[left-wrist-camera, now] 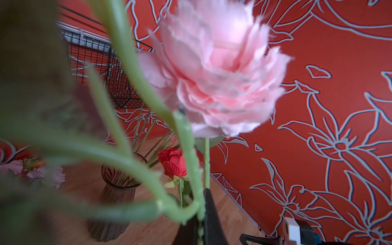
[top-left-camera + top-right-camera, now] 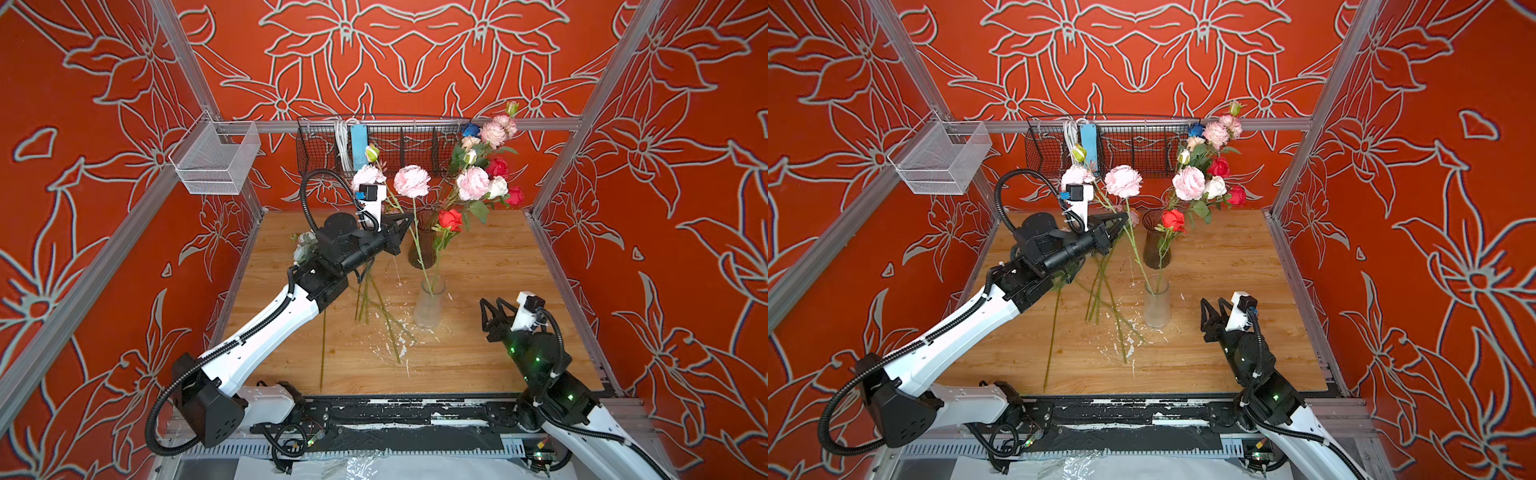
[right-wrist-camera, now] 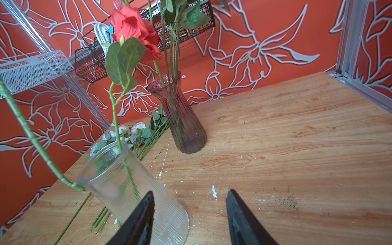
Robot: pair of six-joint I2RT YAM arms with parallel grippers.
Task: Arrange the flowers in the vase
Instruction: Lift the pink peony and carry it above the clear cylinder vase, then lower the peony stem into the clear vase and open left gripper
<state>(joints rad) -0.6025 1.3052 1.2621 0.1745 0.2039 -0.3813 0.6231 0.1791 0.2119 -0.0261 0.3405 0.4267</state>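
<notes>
In both top views the left gripper (image 2: 409,217) (image 2: 1123,217) pinches the stem of the pink flower (image 2: 411,181) above the clear vase (image 2: 430,305), which stands in the middle of the bench (image 2: 478,270). In the left wrist view the pink flower (image 1: 216,70) is big and blurry. In the right wrist view the right gripper (image 3: 189,195) is open and empty beside the clear vase (image 3: 131,191), and the stem's end is at its rim.

The left arm (image 2: 257,336) and right arm (image 2: 602,424) are built alike: glossy white shell links dotted with small dark screw holes, joined by blocky matte-black joint housings. A ribbed black corrugated conduit (image 2: 149,419) loops outside each arm. Each wrist carries a white bracket with a small black cube camera (image 2: 368,193). The left gripper (image 2: 410,217) and right gripper (image 2: 491,301) have black, triangular, open-framed fingers tapering to points. On the right arm's black joints glow small green lights (image 2: 538,359).
</notes>
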